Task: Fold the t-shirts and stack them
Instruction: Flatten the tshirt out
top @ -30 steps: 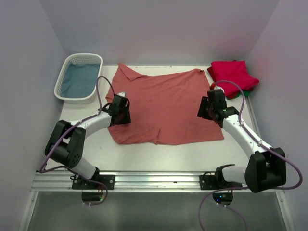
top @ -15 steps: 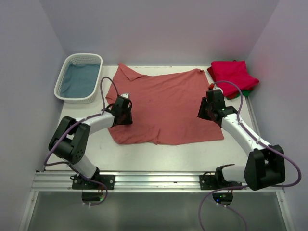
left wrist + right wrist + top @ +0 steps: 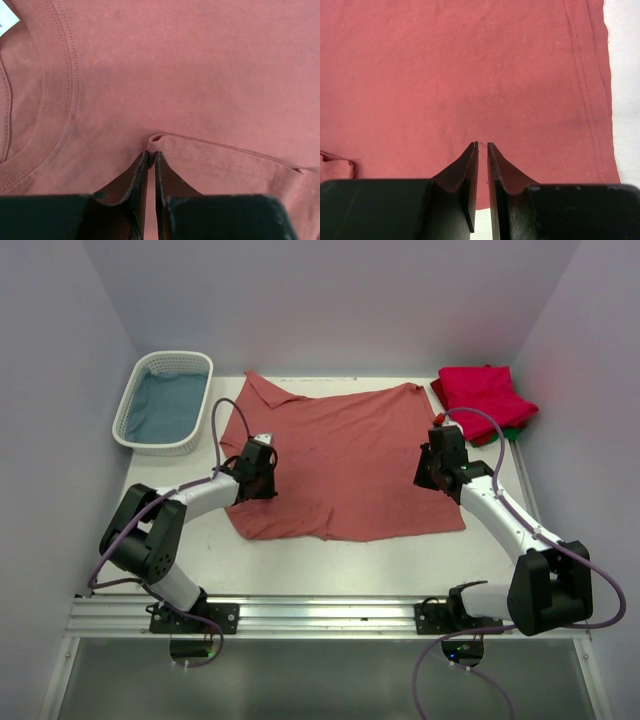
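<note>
The large salmon-red t-shirt (image 3: pixel 340 455) lies spread flat in the middle of the table. My left gripper (image 3: pixel 264 470) rests on its left side near the collar (image 3: pixel 52 95). In the left wrist view that gripper (image 3: pixel 151 152) is shut on a small raised fold of the cloth. My right gripper (image 3: pixel 428 468) sits at the shirt's right edge. In the right wrist view its jaws (image 3: pixel 482 144) stand almost together, tips hanging above the salmon cloth (image 3: pixel 470 75). The crimson-pink t-shirt (image 3: pixel 485 390) lies folded at the back right on a green one (image 3: pixel 515 432).
A white lattice basket (image 3: pixel 133 412) with blue cloth (image 3: pixel 165 405) inside stands at the back left. Purple walls close in the table on three sides. Bare table (image 3: pixel 330 560) runs between the shirt's near hem and the arm bases.
Both grippers have closed down from a wider opening, the left one onto the salmon-red shirt. The left gripper has crept slightly right onto the cloth; the right has hardly moved.
</note>
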Action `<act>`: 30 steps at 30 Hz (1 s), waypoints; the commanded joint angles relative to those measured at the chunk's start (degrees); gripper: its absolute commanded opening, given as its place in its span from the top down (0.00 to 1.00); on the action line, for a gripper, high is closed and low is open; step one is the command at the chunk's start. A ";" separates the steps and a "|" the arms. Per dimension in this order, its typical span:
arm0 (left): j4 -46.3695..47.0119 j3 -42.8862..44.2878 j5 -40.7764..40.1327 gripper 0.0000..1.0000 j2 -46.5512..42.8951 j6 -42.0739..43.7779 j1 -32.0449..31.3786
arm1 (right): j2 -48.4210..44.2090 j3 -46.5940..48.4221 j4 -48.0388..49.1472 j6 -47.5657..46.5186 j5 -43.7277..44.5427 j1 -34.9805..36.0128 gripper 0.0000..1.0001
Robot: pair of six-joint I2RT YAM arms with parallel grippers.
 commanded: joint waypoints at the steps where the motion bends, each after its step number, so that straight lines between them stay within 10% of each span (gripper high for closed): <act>1: -1.90 2.62 -2.62 0.86 -3.49 1.12 -1.84 | -0.50 -0.09 1.46 0.25 1.33 0.37 0.85; 16: -12.01 -0.45 -14.91 1.00 -15.43 -2.74 -2.89 | -0.40 -4.39 -5.75 13.25 19.33 -4.81 0.99; 19: -13.60 -1.42 -17.82 1.00 -22.20 -4.33 -2.89 | -1.55 -6.76 -6.10 15.28 19.61 -6.91 0.50; 21: -14.56 -1.16 -19.57 1.00 -26.16 -4.85 -2.89 | -1.81 -8.00 -5.93 16.42 18.39 -9.89 0.41; 30: -15.97 -0.99 -20.63 1.00 -27.76 -5.12 -2.89 | -5.33 -12.75 -6.10 18.71 14.25 -16.41 0.42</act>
